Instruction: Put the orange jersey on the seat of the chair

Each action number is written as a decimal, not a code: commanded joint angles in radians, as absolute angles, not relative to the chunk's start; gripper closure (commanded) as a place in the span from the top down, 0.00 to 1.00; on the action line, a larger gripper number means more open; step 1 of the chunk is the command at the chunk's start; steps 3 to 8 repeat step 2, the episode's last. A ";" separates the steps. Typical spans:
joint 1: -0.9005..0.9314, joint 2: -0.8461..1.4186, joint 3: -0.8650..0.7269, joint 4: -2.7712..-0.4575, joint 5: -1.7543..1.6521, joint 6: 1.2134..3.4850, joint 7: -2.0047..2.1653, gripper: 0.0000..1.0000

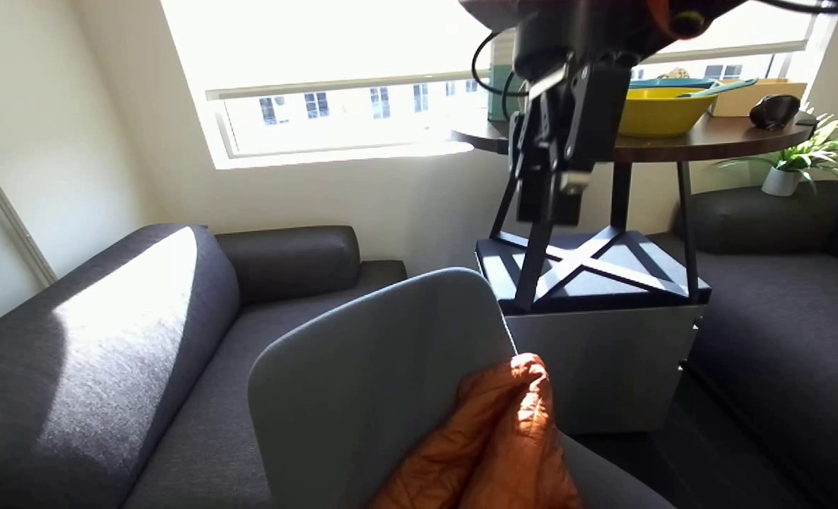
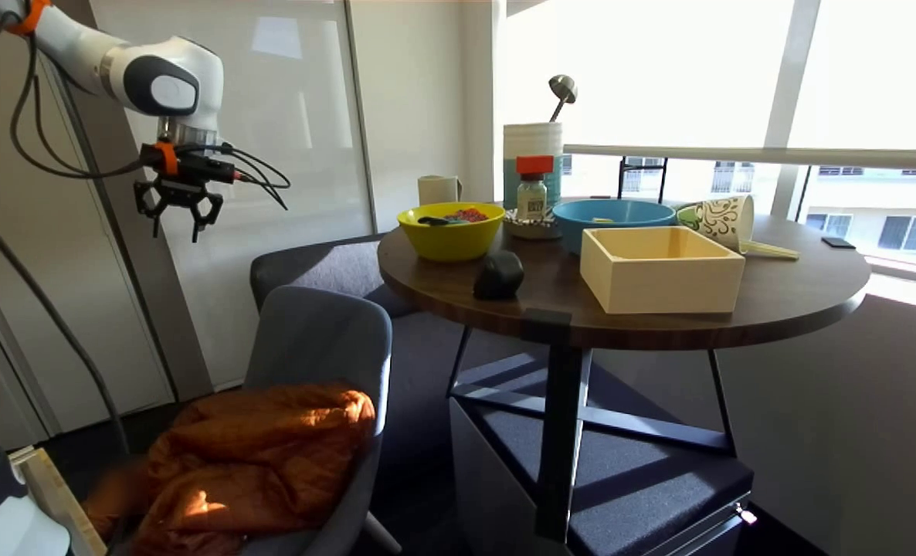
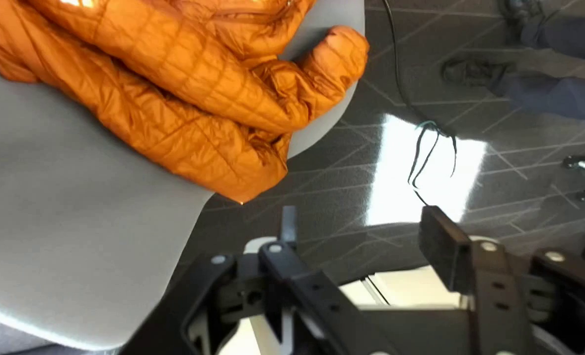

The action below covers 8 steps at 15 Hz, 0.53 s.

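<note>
In an exterior view, lower left, we see the jersey (image 2: pixel 265 455) heaped on the seat (image 2: pixel 282 545) of the chair (image 2: pixel 315 340), whose backrest (image 2: pixel 327 324) likely steadies the folds. At upper left the gripper (image 2: pixel 175 233) hangs with its jaws apart and empty, presumably high to clear the heap.

In an exterior view, blue bowl (image 2: pixel 628 211) on a round wooden counter (image 2: pixel 805 272), red-capped jar (image 2: pixel 531 198) left of the blue bowl, yellow bowl (image 2: pixel 449 241) farther left of it, tipped patterned cup (image 2: pixel 724 220) right of it, cream box (image 2: pixel 668 286) in front of it, window shade (image 2: pixel 674 85) behind it
</note>
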<state>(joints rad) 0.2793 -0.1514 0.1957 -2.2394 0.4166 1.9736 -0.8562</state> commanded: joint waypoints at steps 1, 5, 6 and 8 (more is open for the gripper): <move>0.271 -0.181 0.173 -2.222 0.459 1.931 -0.887 0.96; 0.265 -0.206 0.155 -2.212 0.470 1.908 -0.902 0.79; 0.265 -0.206 0.155 -2.212 0.470 1.908 -0.902 0.79; 0.265 -0.206 0.155 -2.212 0.470 1.908 -0.902 0.79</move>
